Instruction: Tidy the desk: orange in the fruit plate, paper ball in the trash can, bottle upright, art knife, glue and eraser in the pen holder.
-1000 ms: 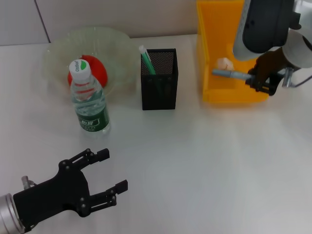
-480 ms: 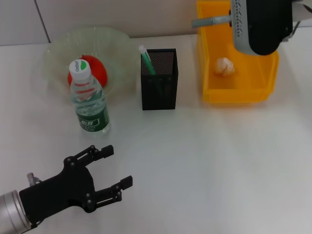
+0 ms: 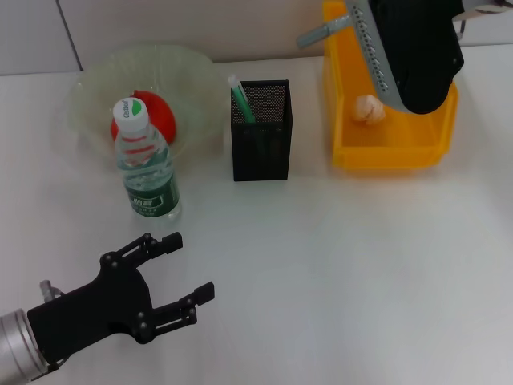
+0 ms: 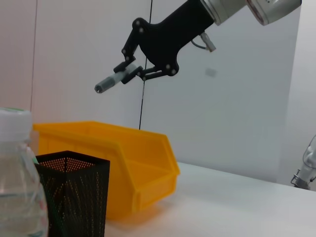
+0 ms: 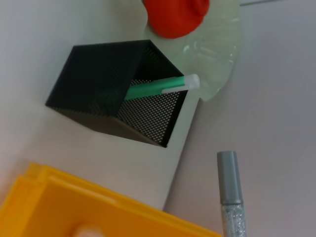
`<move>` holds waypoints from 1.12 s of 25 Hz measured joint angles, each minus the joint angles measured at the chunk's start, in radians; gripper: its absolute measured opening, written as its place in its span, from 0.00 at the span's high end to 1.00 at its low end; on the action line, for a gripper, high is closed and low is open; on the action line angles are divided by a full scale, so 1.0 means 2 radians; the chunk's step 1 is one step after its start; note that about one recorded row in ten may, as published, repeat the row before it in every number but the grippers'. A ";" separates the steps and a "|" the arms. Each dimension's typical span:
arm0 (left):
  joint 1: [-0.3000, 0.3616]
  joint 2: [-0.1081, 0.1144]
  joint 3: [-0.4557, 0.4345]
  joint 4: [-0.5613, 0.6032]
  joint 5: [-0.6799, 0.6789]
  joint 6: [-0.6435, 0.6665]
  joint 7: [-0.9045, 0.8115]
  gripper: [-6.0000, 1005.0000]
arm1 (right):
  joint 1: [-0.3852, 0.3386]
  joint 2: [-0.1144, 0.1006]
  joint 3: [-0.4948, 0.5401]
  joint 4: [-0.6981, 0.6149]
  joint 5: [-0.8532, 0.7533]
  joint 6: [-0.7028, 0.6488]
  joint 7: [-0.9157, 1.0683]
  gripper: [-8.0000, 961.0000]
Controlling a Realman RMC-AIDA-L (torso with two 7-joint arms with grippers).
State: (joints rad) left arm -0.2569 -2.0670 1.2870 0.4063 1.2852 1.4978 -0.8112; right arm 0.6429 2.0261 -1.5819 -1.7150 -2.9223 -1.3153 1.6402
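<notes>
Holding: the right gripper (image 4: 132, 70) is raised high above the trash can (image 3: 345, 120), its fingers closed on a grey pen-like tool (image 3: 321, 31) pointing left and down.
Left gripper (image 3: 172, 277): low over the near table (image 3: 337, 257), fingers spread wide, holding nothing.
Bottle (image 3: 147, 160): upright beside the fruit plate (image 3: 96, 88); the green label's print is too small to read, the cap's mark likewise.
Orange (image 3: 154, 115): in the fruit plate.
Paper ball (image 3: 369, 108): inside the trash can.
Pen holder (image 3: 262, 140): between plate and trash can, holding a green stick with a white tip (image 5: 160, 87).
</notes>
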 joint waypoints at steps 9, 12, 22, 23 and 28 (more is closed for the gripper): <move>-0.001 -0.002 -0.002 0.002 0.000 -0.003 0.004 0.16 | 0.033 -0.019 -0.048 0.034 0.000 0.010 -0.052 0.85; -0.002 -0.003 -0.002 0.001 0.000 -0.003 0.004 0.16 | 0.041 -0.023 -0.059 0.047 0.000 0.010 -0.069 0.85; -0.007 -0.004 -0.002 0.002 0.000 -0.003 0.005 0.16 | 0.075 -0.034 -0.086 0.109 -0.002 0.038 -0.086 0.85; -0.007 -0.003 -0.002 0.002 0.000 -0.004 0.005 0.16 | 0.080 -0.035 -0.089 0.118 -0.002 0.042 -0.086 0.85; -0.010 -0.003 -0.002 0.003 0.000 -0.012 0.005 0.16 | 0.106 -0.037 -0.098 0.152 -0.002 0.060 -0.086 0.85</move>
State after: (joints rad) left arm -0.2774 -2.0739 1.2839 0.4117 1.2844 1.4736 -0.8008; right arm 0.8555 1.9526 -1.7780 -1.4113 -2.9254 -1.1958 1.4673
